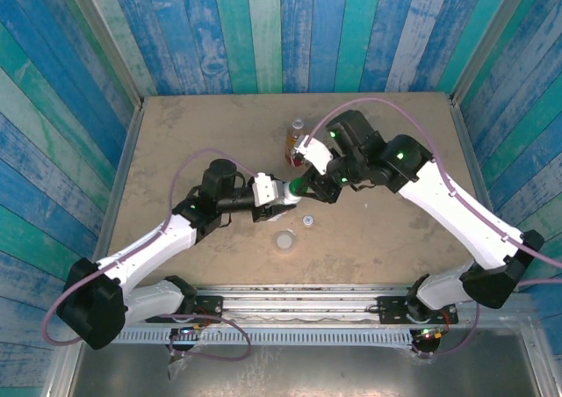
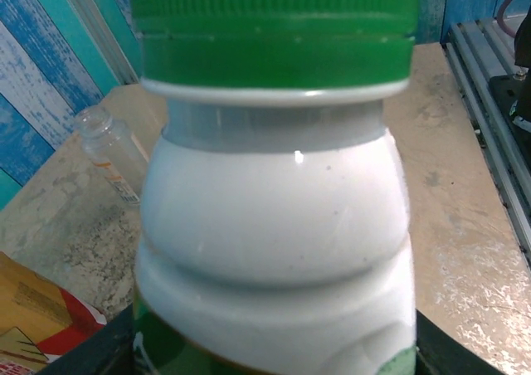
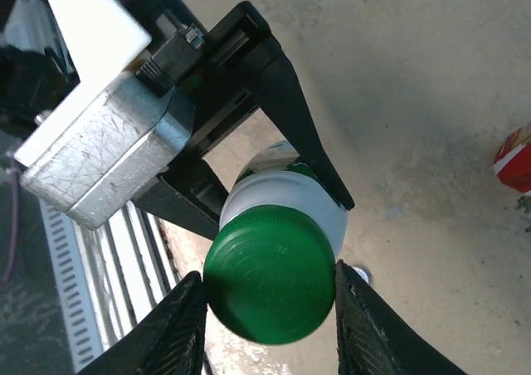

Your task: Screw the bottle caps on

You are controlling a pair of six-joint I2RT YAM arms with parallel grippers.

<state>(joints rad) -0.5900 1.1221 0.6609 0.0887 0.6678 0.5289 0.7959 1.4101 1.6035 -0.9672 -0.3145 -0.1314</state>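
Observation:
My left gripper is shut on the white bottle with the green-red label and holds it roughly upright, at a tilt, above the table. The dark green cap sits on the bottle's neck. My right gripper is shut on that cap, one finger pressed against each side. The amber bottle with the red label stands upright behind the grippers. The short clear bottle stands uncapped beyond the white one. The pale grey cap and the tiny white cap lie on the table in front of the grippers.
The tan table is walled by blue-green planks at the back and sides. A metal rail runs along its near edge by the arm bases. Both arms meet over the table's middle.

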